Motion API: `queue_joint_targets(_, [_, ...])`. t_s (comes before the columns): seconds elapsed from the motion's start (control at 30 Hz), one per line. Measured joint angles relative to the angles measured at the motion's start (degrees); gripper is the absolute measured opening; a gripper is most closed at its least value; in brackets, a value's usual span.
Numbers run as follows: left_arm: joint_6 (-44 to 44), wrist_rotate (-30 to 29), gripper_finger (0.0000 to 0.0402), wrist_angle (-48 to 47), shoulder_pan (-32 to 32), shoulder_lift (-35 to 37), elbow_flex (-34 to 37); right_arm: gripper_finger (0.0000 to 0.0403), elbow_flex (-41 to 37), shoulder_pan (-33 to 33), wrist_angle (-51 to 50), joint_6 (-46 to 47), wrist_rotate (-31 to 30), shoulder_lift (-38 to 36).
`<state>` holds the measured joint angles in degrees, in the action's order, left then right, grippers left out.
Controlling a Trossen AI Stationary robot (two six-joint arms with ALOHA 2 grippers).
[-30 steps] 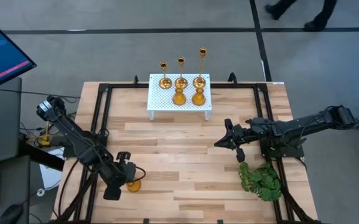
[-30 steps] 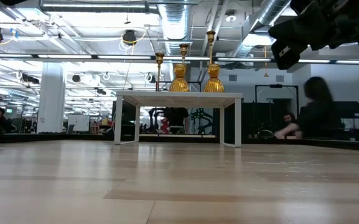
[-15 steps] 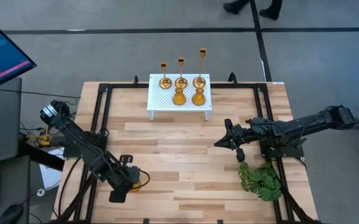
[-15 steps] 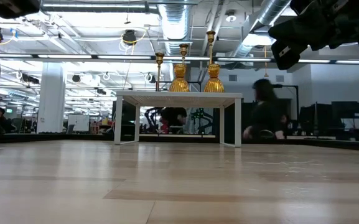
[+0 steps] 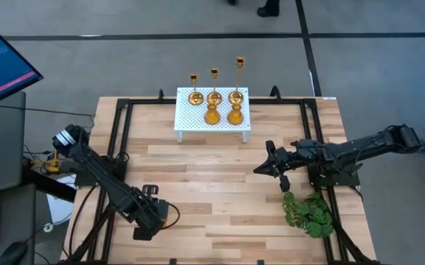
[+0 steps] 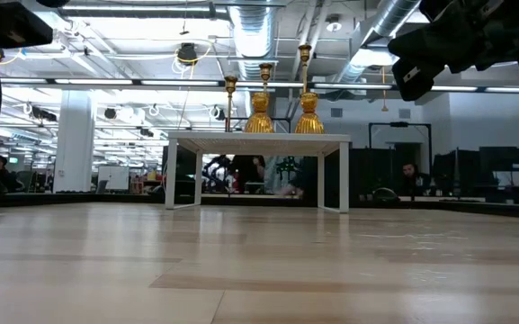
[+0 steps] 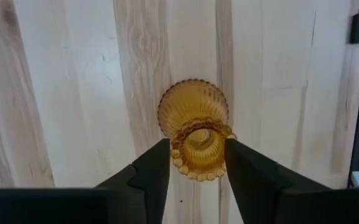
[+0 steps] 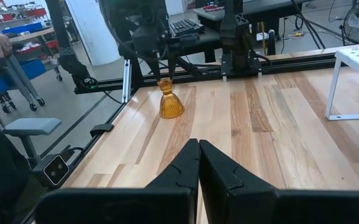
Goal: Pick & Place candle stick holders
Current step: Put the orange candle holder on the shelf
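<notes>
One squat amber candle stick holder [image 7: 195, 118] stands upright on its flared base near the table's near left corner, also seen in the right wrist view [image 8: 170, 102]. My left gripper [image 7: 196, 149] points down over it, open. Its two fingers stand close on either side of the beaded top rim [image 7: 198, 168]. In the high view the left gripper [image 5: 155, 218] covers this holder. Three slim brass holders [image 5: 214, 73] and two squat ones [image 5: 212, 114] stand on the white perforated stand [image 5: 194, 121] at the far side. My right gripper [image 5: 258, 170] waits shut and level, right of centre.
A green leafy plant [image 5: 309, 213] lies near the table's right near corner, just in front of the right arm. Black frame rails [image 5: 116, 147] run along the table's left and right sides. Bare wood lies between the stand and the near edge.
My left gripper has moved down, tipping steeper, until it stands over the amber holder. In the high view the holder showed beside the gripper before and is now covered by it. The holder itself has stayed where it was.
</notes>
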<state>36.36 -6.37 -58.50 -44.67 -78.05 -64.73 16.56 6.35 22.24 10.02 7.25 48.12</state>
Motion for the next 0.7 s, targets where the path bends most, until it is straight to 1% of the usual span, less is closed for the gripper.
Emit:
queue_joint_targets(0.07, [-0.02,-0.35,0.0145,-0.06,-0.02,-0.14,0.00,0.0000,0.00,0.00,0.00,-0.01,0.00,0.00])
queue_joint_targets(0.2, [-0.04,-4.12,0.0132,-0.76,-0.02,-0.16,0.00,0.0000,0.00,0.00,0.00,0.02,0.00,0.00])
queue_joint_targets(0.27, [-0.04,-5.07,0.0125,-1.10,0.00,-0.16,0.00,0.0000,0.00,0.00,0.00,0.02,0.00,-0.02])
queue_joint_targets(0.47, [1.36,-5.09,0.0113,-1.09,-0.02,-0.16,0.00,0.0000,0.00,0.01,0.00,0.11,0.11,-0.01])
queue_joint_targets(0.7, [3.33,-4.24,0.0113,-1.07,-0.01,-0.16,0.00,0.0000,0.00,0.00,-0.93,0.09,0.15,0.00])
